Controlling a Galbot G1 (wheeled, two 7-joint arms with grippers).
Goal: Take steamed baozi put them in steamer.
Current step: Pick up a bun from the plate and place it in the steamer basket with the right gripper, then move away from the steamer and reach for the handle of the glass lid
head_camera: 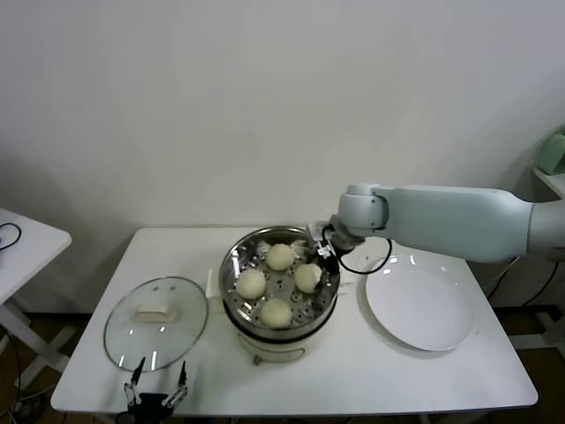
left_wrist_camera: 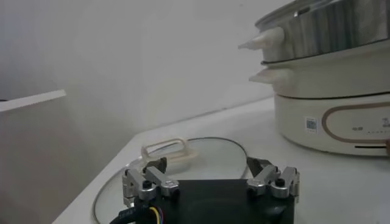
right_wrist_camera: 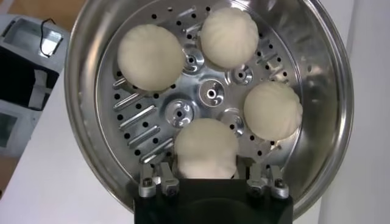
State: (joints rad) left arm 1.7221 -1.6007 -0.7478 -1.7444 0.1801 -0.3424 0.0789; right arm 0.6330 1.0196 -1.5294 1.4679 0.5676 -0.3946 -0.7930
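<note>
All four steamed baozi (right_wrist_camera: 206, 148) sit in the steamer (head_camera: 231, 265) on the table (head_camera: 424, 371). The right gripper (right_wrist_camera: 206, 182) is over the steamer's rim with its fingers either side of one bun; whether they grip it is unclear. The left gripper (left_wrist_camera: 210, 175) waits wide open by the glass lid (head_camera: 124, 331). The white plate (head_camera: 419, 307) lies beside the steamer.

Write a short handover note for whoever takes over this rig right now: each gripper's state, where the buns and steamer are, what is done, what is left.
Right gripper: over the round shiny steel steamer pot, fingers either side of the last creamy-white dough bun; grip unclear.
Left gripper: parked open at the table's near edge, by the round clear glass lid.
Done: all four buns sit on the perforated tray; the flat white plate holds none.
Left: withdraw the right arm clear of the pot.
</note>
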